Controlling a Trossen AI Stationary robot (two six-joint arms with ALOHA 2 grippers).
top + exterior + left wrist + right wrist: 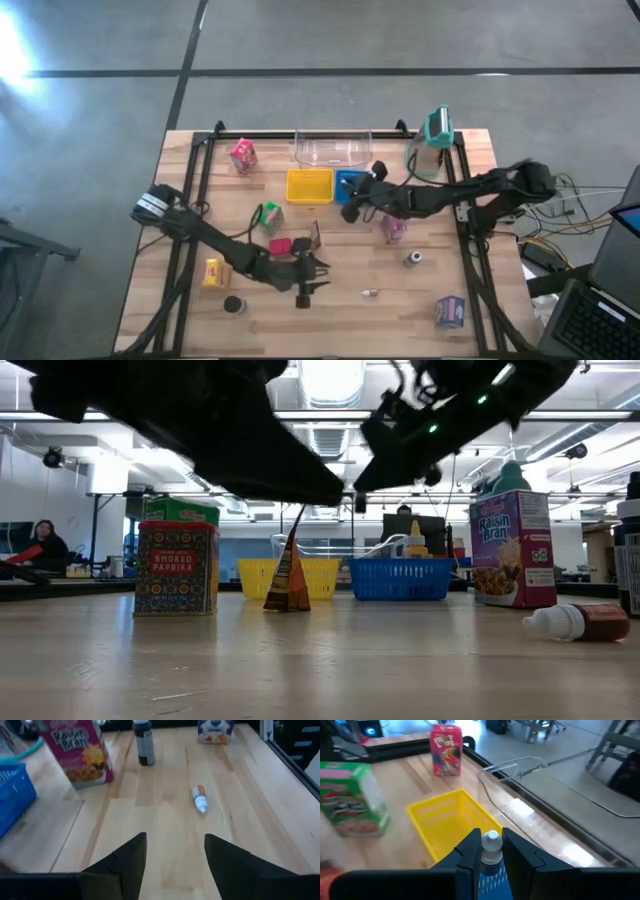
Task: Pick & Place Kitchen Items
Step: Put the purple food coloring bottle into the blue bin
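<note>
Pink carton (243,155) upright upper left, green carton (269,215) centre, blue-and-white carton (450,311) lower right, small bottle (199,798) lying flat.

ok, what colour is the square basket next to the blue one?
Yellow; the square mesh basket shows best in the right wrist view.

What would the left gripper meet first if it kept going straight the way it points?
Probably the small bottle lying on the table, slightly off the line of the open left gripper. Bare wood lies between them. The blue-and-white carton stands farther on. Depth is hard to judge.
</note>
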